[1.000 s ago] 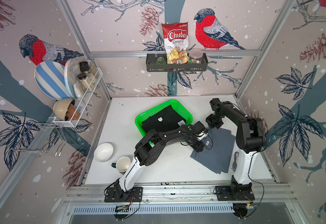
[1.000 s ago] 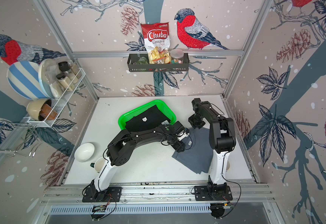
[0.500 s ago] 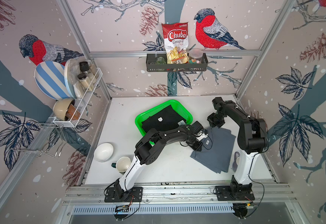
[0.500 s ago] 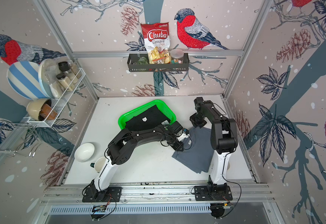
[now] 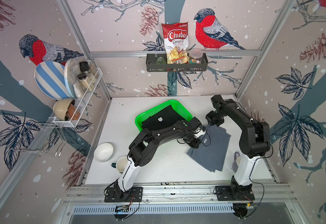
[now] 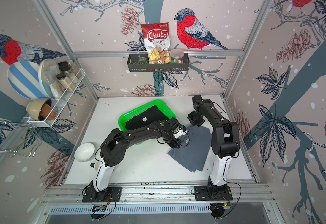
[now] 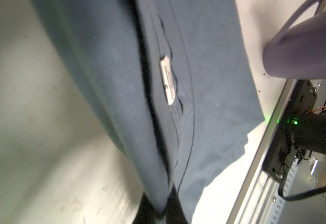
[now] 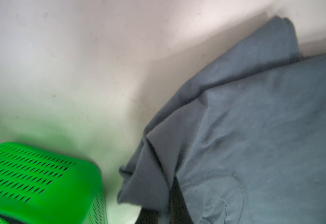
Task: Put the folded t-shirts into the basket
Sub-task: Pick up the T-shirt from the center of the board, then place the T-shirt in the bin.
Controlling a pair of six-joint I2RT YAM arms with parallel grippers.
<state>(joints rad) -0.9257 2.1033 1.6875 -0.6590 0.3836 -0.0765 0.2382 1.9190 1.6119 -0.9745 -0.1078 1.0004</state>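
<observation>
A slate grey-blue folded t-shirt (image 5: 212,153) (image 6: 194,155) lies on the white table to the right of the green basket (image 5: 138,120) (image 6: 121,121). A black t-shirt (image 5: 164,118) (image 6: 148,121) with a white tag lies inside the basket. My left gripper (image 5: 198,143) (image 7: 163,213) is shut on the grey shirt's edge nearest the basket, and the cloth is pinched between its dark fingers. My right gripper (image 5: 212,125) (image 8: 168,209) is shut on the shirt's far corner, which is raised off the table. The right wrist view shows the basket's corner (image 8: 42,174) close by.
A white bowl (image 5: 103,152) and a cream mug (image 5: 121,164) stand at the front left by the left arm's base. A lavender mug (image 5: 236,163) (image 7: 303,48) stands beside the right arm's base. A black wire shelf (image 5: 176,67) hangs on the back wall, a white rack (image 5: 78,100) on the left wall.
My left gripper has closed on the grey shirt's edge. The shirt's end near the basket now stands slightly lifted and bunched. The right gripper has stayed shut on the far corner.
</observation>
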